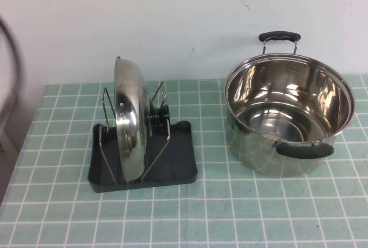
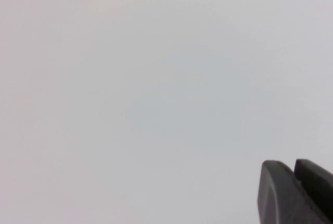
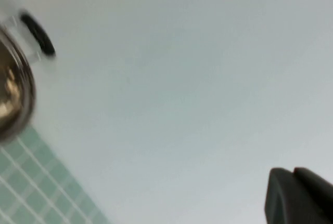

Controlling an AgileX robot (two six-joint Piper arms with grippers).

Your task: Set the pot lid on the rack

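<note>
The shiny steel pot lid [image 1: 129, 127] stands on edge in the wire loops of the dark plastic rack [image 1: 178, 159], its black knob [image 1: 161, 114] pointing right. Neither gripper shows in the high view. In the left wrist view my left gripper [image 2: 294, 169] has its two dark fingertips pressed together, facing only blank wall. In the right wrist view my right gripper [image 3: 292, 174] also has its fingertips together, empty, raised away from the table with the wall behind it.
A deep steel pot [image 1: 287, 113] with two black handles stands at the right on the green tiled cloth [image 1: 241, 213]; its rim and one handle show in the right wrist view [image 3: 15, 83]. A blurred dark cable [image 1: 14, 69] hangs at the left edge.
</note>
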